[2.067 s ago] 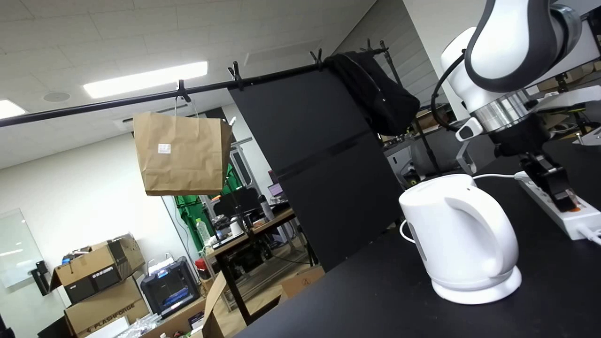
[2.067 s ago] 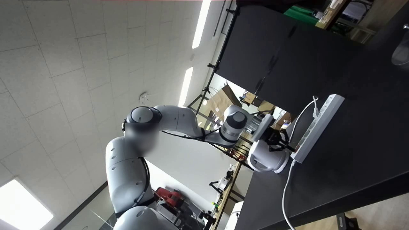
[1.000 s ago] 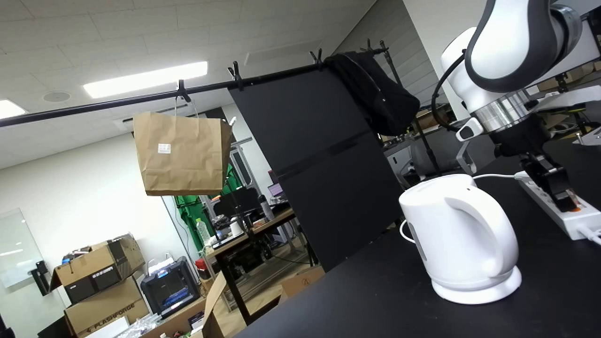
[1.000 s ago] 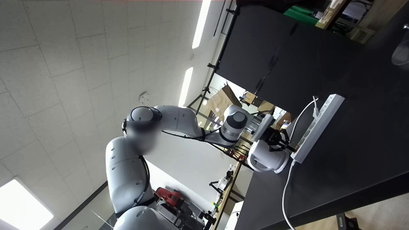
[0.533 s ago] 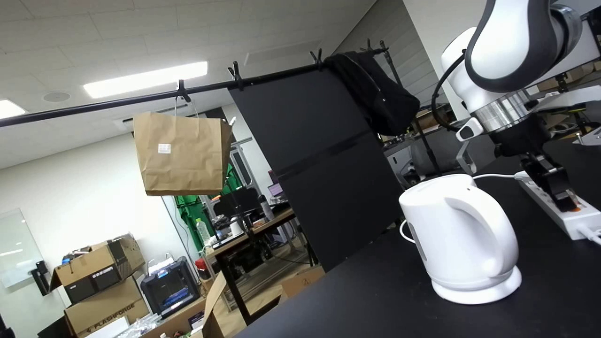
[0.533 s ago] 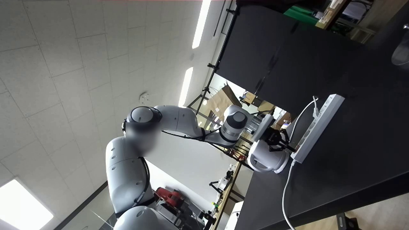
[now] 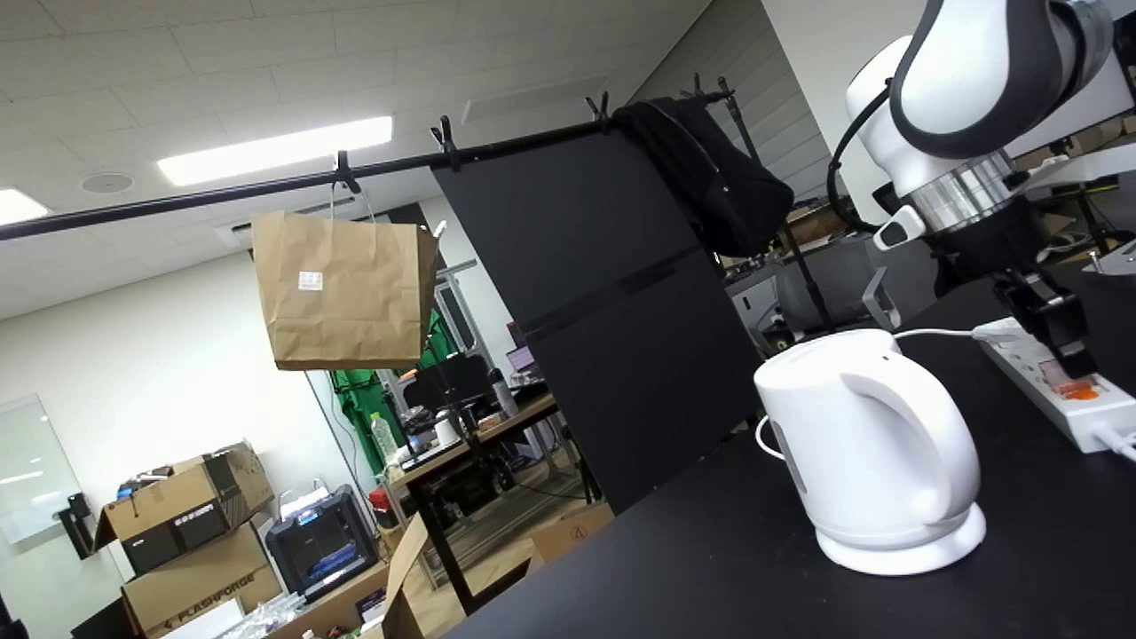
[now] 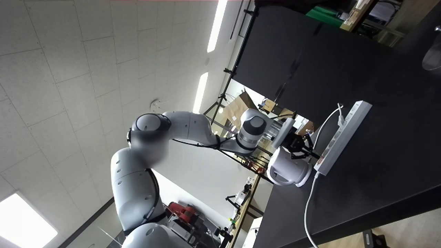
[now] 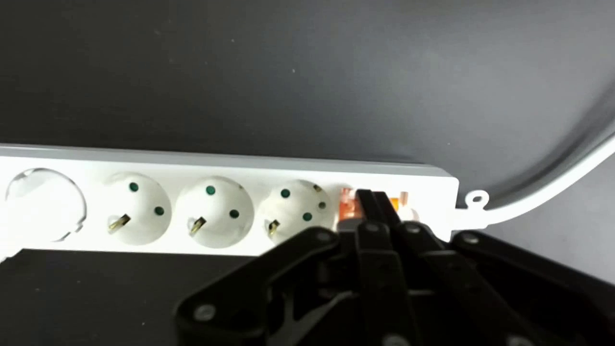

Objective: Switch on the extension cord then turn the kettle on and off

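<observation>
OK, I've got the grip (image 9: 373, 194) over the strip (image 9: 226, 211), up at the end where the cable (image 9: 552, 191) goes in. Fingers (image 9: 369, 206) pressed tog., nothing betw. 'em, so it's one blunt poker, which suits a button press fine. Orange switch (image 7: 1078, 389) is right by the fingers; in an ext. view there looks to be a small gap, tho I can't swear to it, & in the wrist view they hide part of the switch. On or off? Can't tell, cd be lamp glow or just plastic.

So, strip step's my job rn, I reckon. Doing it well: line up w/ the "on" half, press straight down, no sideways shove or the strip prob. skids on the table (image 7: 710, 550). Ease off once it tips, lift, then get a clean look b4 leaving.

Kettle (image 7: 874, 444) sits upright on its base (image 7: 905, 555), near the strip, apart from it. Can't pick out its lever from here. That's next, imo; go over high so I don't clip it.
</observation>
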Available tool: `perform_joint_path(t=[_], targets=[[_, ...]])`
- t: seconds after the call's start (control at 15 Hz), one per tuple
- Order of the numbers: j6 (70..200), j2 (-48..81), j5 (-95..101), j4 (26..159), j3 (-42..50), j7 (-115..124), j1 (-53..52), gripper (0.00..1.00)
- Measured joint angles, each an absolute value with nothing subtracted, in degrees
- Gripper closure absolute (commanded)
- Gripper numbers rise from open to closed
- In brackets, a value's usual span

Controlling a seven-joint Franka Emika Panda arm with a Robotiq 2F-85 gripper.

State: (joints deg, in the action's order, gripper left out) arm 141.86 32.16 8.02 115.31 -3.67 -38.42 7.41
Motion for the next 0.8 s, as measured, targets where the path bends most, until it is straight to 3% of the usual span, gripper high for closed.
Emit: perform_joint_path(t=[0.8], targets=[[141.77, 29.70, 8.03, 117.39, -2.89, -40.92, 9.49, 1.00]])
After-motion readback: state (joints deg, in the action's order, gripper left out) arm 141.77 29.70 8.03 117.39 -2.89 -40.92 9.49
